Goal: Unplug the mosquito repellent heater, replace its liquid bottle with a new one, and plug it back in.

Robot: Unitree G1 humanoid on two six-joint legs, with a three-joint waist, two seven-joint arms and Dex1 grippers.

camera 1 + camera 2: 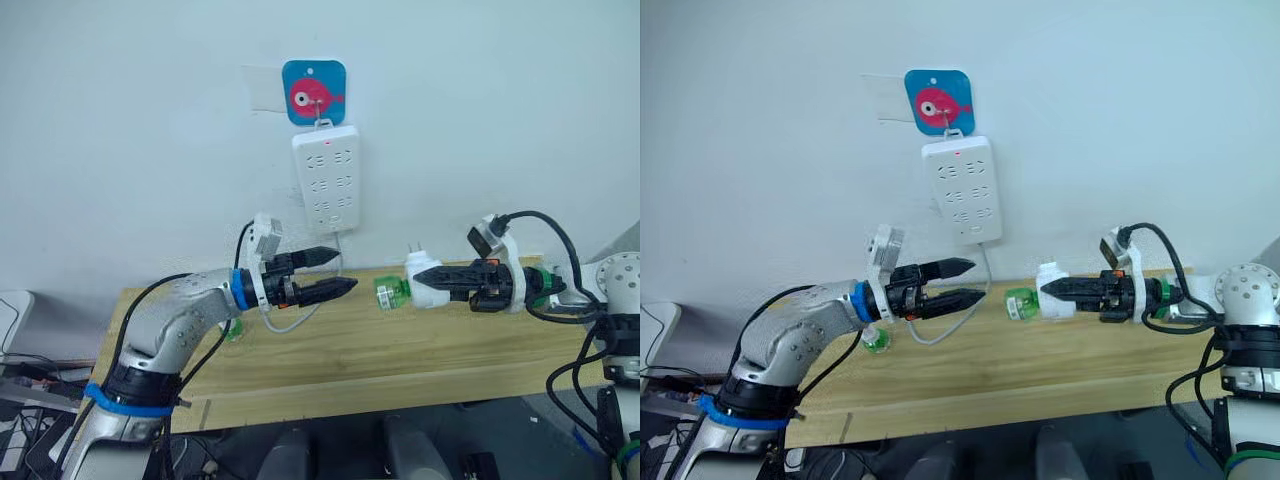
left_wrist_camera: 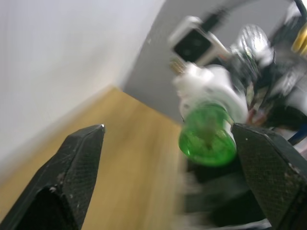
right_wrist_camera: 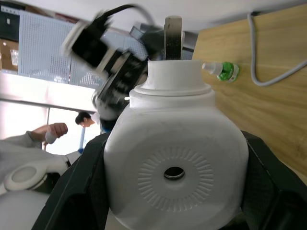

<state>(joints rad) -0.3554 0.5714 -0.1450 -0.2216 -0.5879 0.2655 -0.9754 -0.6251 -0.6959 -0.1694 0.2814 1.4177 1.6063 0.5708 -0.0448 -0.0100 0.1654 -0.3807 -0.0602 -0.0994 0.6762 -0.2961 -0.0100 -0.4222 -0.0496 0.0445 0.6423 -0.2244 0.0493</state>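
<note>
Pale wood forms the tabletop [image 1: 400, 350] across the frame's lower half, against a white wall carrying a power strip [image 1: 327, 178] at top centre. At centre left, the left gripper [image 1: 340, 272] hovers with fingers apart; at right, the right gripper [image 1: 425, 278] clamps the mosquito repellent heater [image 1: 422, 280], its green bottle [image 1: 392, 291] attached. In the right wrist view, the new one [image 3: 221, 71] lies on the wood.

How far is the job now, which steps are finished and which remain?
Unplugging looks done: the right end effector holds the mosquito repellent heater off the power strip. In hand: the open left end effector faces the old green bottle in the heater. Left: swapping in the new one on the table and replugging.
</note>
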